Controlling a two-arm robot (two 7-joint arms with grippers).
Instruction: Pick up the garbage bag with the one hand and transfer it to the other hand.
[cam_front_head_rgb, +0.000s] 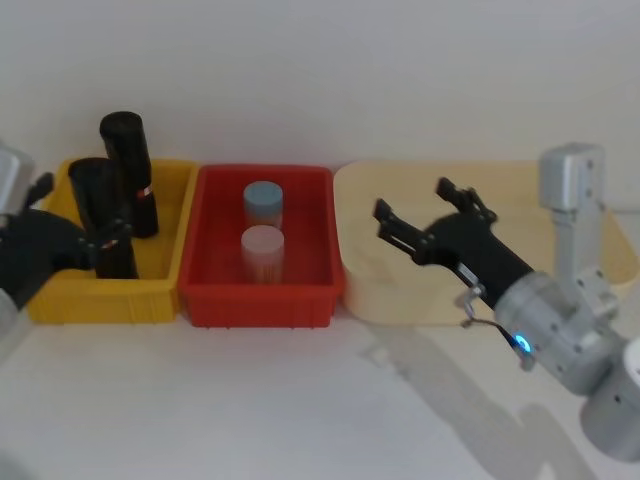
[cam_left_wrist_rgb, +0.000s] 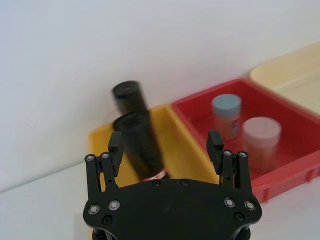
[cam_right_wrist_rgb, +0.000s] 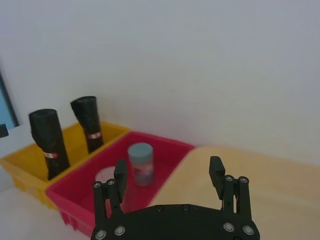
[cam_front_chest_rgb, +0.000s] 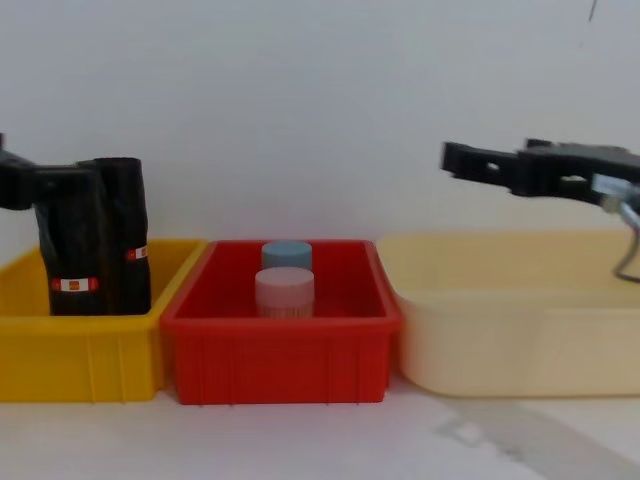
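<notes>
The left gripper (cam_left_wrist_rgb: 165, 137) has its fingers spread short of the nearer garbage bag (cam_left_wrist_rgb: 139, 142) in the yellow bin (cam_front_head_rgb: 100, 300), while the right gripper (cam_front_head_rgb: 412, 197) hangs splayed wide above the beige tray (cam_front_head_rgb: 400, 290).

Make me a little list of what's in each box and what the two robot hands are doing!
yellow bin: two black rolls standing up
near roll: ahead of the left gripper's fingers, not between them yet
far roll: behind it, untouched
red bin: blue-capped jar at the back, pink-capped jar in front
beige tray: sits under the right gripper
left gripper: open, reaching into the yellow bin
right gripper: open, hovering above the beige tray
</notes>
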